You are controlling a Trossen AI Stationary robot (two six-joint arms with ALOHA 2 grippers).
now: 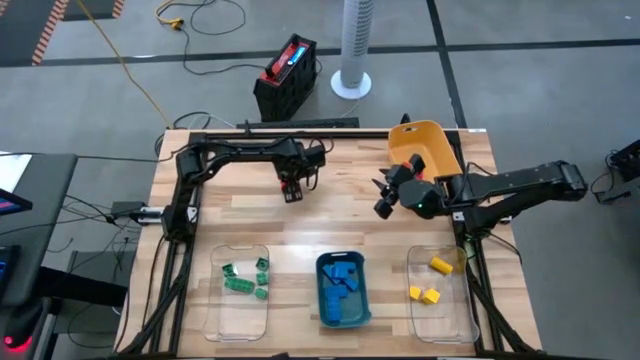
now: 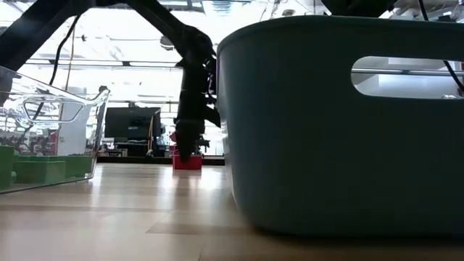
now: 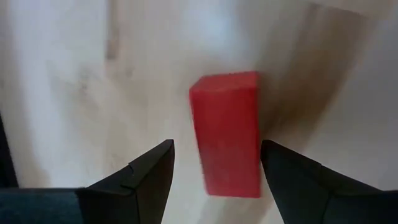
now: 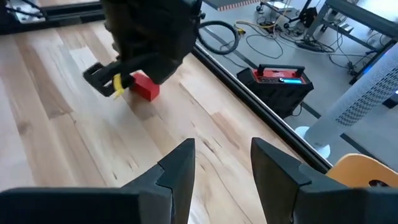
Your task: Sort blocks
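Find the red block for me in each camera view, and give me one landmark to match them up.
High view: red block upper middle, under the left gripper.
Low view: red block left of centre, beside the teal bin.
Left wrist view: centre, between open fingers.
Right wrist view: upper left.
Shared landmark: the left gripper.

We see a wooden bench [image 1: 300,230] carrying four bins. Along its near edge stand a clear bin [image 1: 243,290] on the left, a teal bin [image 1: 342,290] in the middle and another clear bin [image 1: 440,293] on the right. A yellow bin [image 1: 425,148] sits tilted at the far right corner. On the grey floor beyond the bench we find a black and red case [image 1: 286,77], a white tower fan [image 1: 353,45] and a yellow cable [image 1: 130,70].
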